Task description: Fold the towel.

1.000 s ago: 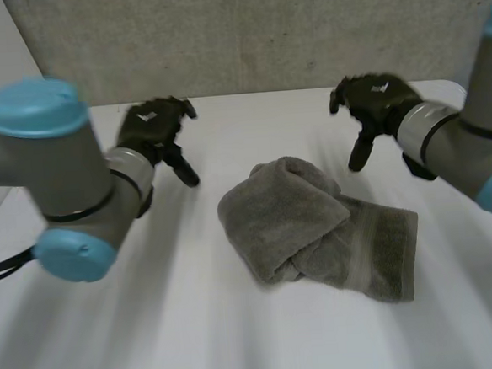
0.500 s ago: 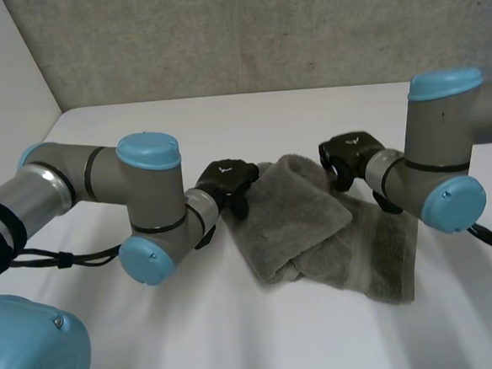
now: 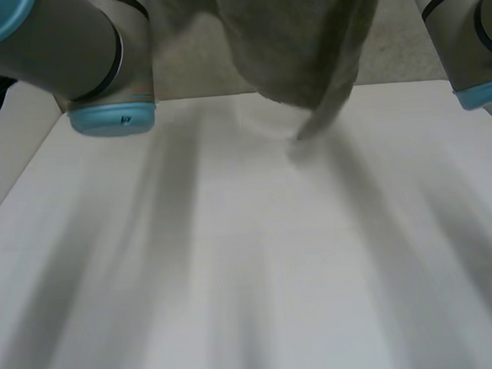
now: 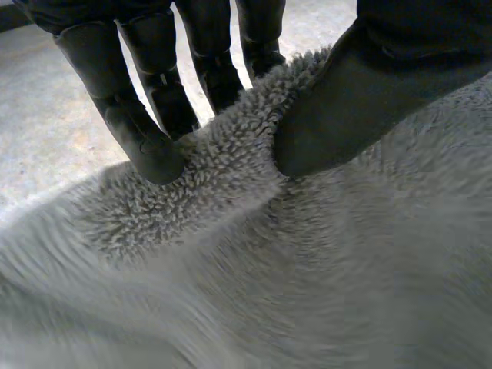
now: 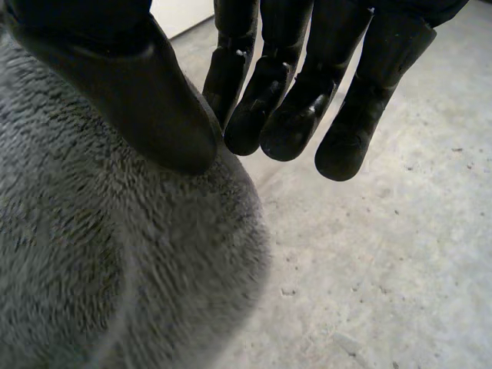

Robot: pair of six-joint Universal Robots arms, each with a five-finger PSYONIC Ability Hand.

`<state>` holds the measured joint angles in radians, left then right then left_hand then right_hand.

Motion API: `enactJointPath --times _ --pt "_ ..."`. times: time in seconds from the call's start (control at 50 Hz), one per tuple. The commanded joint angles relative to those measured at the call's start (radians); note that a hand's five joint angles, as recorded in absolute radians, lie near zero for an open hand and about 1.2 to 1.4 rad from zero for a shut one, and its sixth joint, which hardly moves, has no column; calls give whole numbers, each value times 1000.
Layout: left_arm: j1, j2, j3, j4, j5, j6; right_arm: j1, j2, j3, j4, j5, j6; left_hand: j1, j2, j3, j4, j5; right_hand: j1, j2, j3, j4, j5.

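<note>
Hanging clear of the worktop (image 3: pixel 236 278), the towel (image 3: pixel 303 37) touches the surface nowhere. In the head view it drops as a bunched grey mass toward the far side, between the two arms. It narrows to a low tip above bare worktop. You will note it is not spread. That shape suggests it is held along one edge at points fairly close together, so its own weight can draw the bunching out.

Your left hand (image 4: pixel 361 92) has its thumb pressed into the pile on one face of the cloth. Its fingers (image 4: pixel 146 131) stand straight behind a rolled edge, with the cloth pinched between thumb and fingers. That hold is on an edge and looks secure.

Your right hand (image 5: pixel 131 100) lays its thumb flat on the cloth. Its fingers (image 5: pixel 284 108) are straight and close together just past the towel's rounded edge, and the one nearest the thumb appears to back the cloth. I judge this a pinch as well, but a shallower one. Whether it sits at a corner or partway along an edge cannot be told.

The left arm (image 3: pixel 93 43) and right arm (image 3: pixel 462 17) stand high at left and right, flanking the towel.

Assessment: the towel is being hung open before it is laid flat, and no fold is made yet. The main risk is the cloth slipping from the right-hand pinch.
</note>
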<state>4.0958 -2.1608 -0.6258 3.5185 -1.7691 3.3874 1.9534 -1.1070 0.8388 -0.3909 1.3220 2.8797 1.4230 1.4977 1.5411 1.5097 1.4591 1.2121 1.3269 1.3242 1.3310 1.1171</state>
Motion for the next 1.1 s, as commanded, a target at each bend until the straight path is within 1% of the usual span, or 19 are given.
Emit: enactJointPath --times 0.02,0.04,0.08,0.1,0.14,0.2,0.24,0.3,0.54,0.56,0.58,0.62,0.64,0.66,0.9,0.96,1.0,1.06,1.1 --pt "-12 119 -473 14 10 1 32 7 120 173 -73 -36 -27 -101 -145 -113 -237 184 69 72 65 105" --pt "-12 119 -474 14 10 1 32 7 120 173 -73 -36 -27 -101 -145 -113 -237 184 69 72 65 105" --pt "-11 140 -645 34 8 1 62 10 202 198 -121 -77 -27 -101 -145 -113 -237 184 69 72 65 105" --pt "-11 140 -646 34 8 1 62 10 203 198 -121 -77 -27 -101 -145 -113 -237 184 69 72 65 105" --pt "-2 150 -791 65 5 3 94 12 305 230 -177 -124 -27 -101 -145 -113 -237 184 69 72 65 105" --pt "11 154 -853 80 3 3 104 13 359 251 -191 -152 -27 -101 -145 -113 -237 184 69 72 65 105" --pt "46 170 -963 102 3 3 122 13 458 294 -201 -212 -27 -101 -145 -113 -237 184 69 72 65 105" --pt "60 182 -1047 112 3 4 140 24 531 337 -198 -267 -27 -101 -145 -113 -237 184 69 72 65 105" --pt "63 252 -1192 117 0 10 139 7 615 463 -193 -286 -27 -101 -145 -113 -237 182 68 70 63 103" --pt "64 268 -1206 117 -1 10 139 -5 614 496 -196 -287 -27 -101 -145 -113 -237 -33 -148 -145 -152 -112" --pt "64 268 -1206 117 -1 10 139 -5 614 497 -196 -287 -27 -101 -145 -113 -237 -35 -150 -147 -154 -115" --pt "64 298 -1238 120 -1 10 134 -20 593 578 -192 -300 -27 -101 -145 -113 -237 -730 -845 -842 -849 -809" --pt "64 298 -1238 120 -1 10 134 -20 592 578 -191 -300 -27 -101 -145 -113 -237 -734 -848 -846 -853 -813" --pt "64 314 -1258 123 -1 10 131 -31 582 605 -204 -298 -27 -101 -145 -113 -237 -917 -1032 -1029 -1036 -996" --pt "64 398 -1391 126 0 10 105 -25 361 632 -193 -295 -27 -101 -145 -113 -237 -910 -1025 -1022 -1029 -989" --pt "64 410 -1419 129 0 10 105 35 286 632 -193 -295 -27 -101 -145 -113 -237 -892 -1007 -1004 -1011 -972" --pt "64 423 -1439 140 -1 10 116 111 200 636 -191 -296 -27 -101 -145 -113 -237 -875 -989 -987 -994 -954" --pt "66 424 -1447 148 0 10 122 148 154 639 -187 -296 -27 -101 -145 -113 -237 -872 -986 -984 -991 -951" --pt "69 426 -1456 161 -1 10 137 235 56 641 -159 -304 -27 -101 -145 -113 -237 -851 -966 -963 -970 -931"
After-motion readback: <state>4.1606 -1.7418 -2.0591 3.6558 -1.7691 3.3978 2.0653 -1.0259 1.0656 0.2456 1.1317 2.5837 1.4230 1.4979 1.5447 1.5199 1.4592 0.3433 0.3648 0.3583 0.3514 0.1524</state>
